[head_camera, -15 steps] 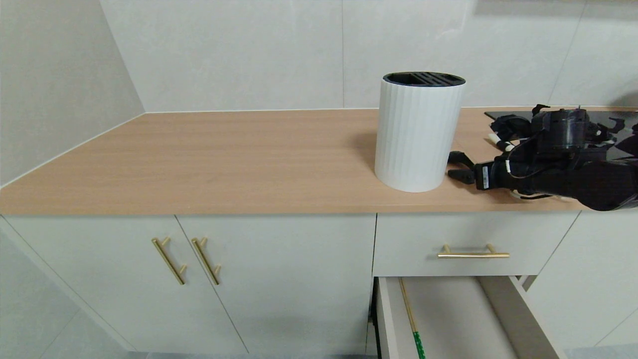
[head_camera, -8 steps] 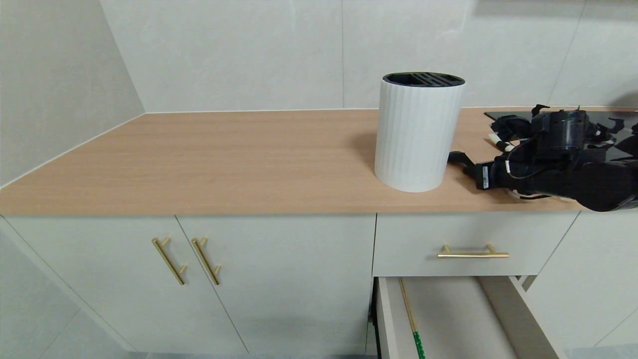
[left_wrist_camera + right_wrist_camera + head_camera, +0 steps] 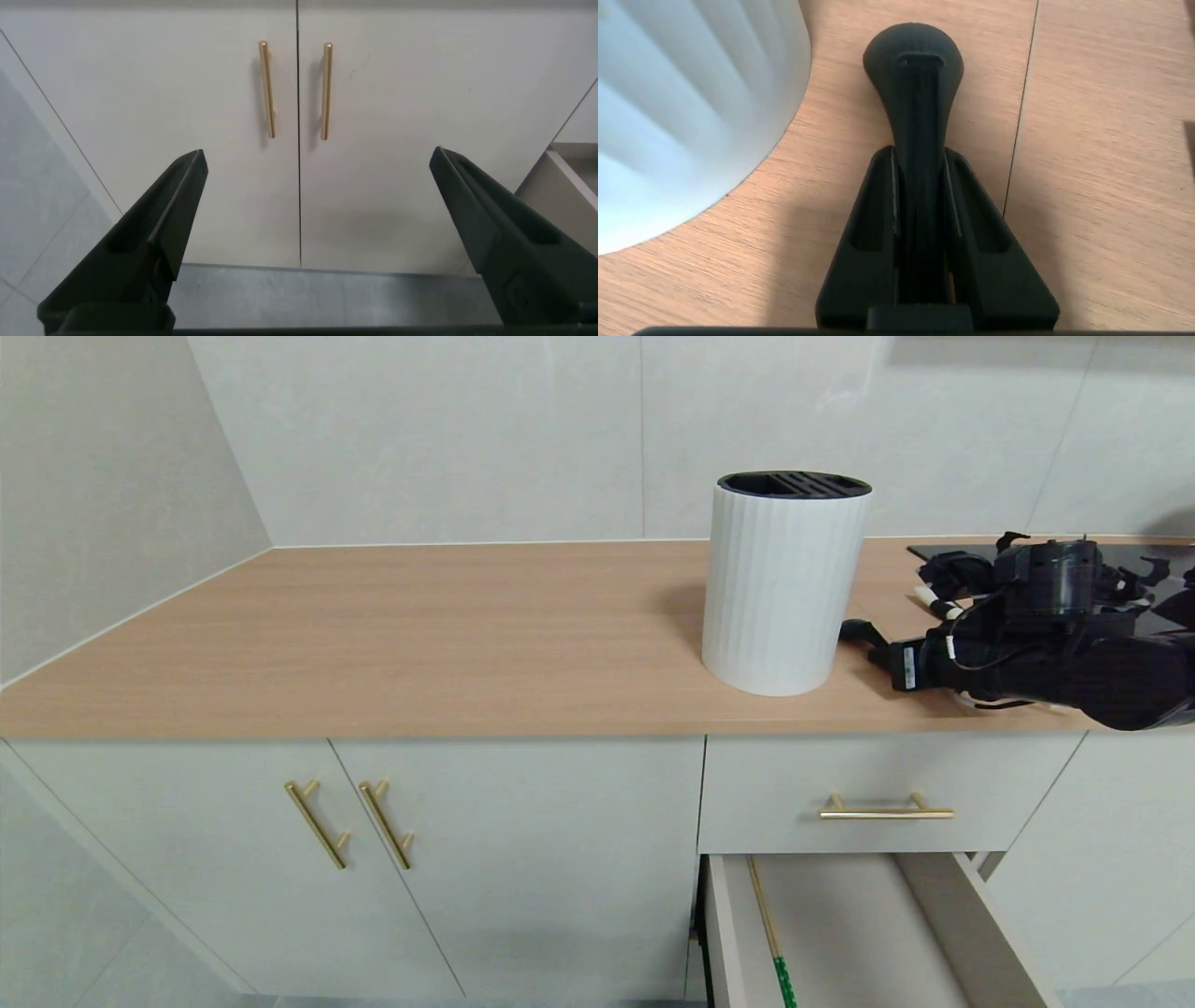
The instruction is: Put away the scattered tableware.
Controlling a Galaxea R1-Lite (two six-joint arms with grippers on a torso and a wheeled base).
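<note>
The counter (image 3: pixel 420 635) carries the white ribbed holder (image 3: pixel 782 588), upright; the head view shows an open drawer (image 3: pixel 840 924) below the holder. The left gripper (image 3: pixel 318 163) gapes wide before cabinet doors (image 3: pixel 392 187). Just beside the holder, the right wrist view shows the right gripper (image 3: pixel 917 163) clamped on a black handle (image 3: pixel 913 65).

Wall tiles (image 3: pixel 448 429) pale grey, large format, thin joints; two walls meet in a corner at far left. Wood-grain countertop (image 3: pixel 420 625) runs along both. Below it, off-white double cabinet doors (image 3: pixel 233 859) with slim brass bar handles (image 3: pixel 317 824). To their right a shut drawer (image 3: pixel 775 775), brass handle; beneath it an open drawer (image 3: pixel 840 915), pale inside. Grey tiled floor (image 3: pixel 56 915). Light even, shadows soft.
</note>
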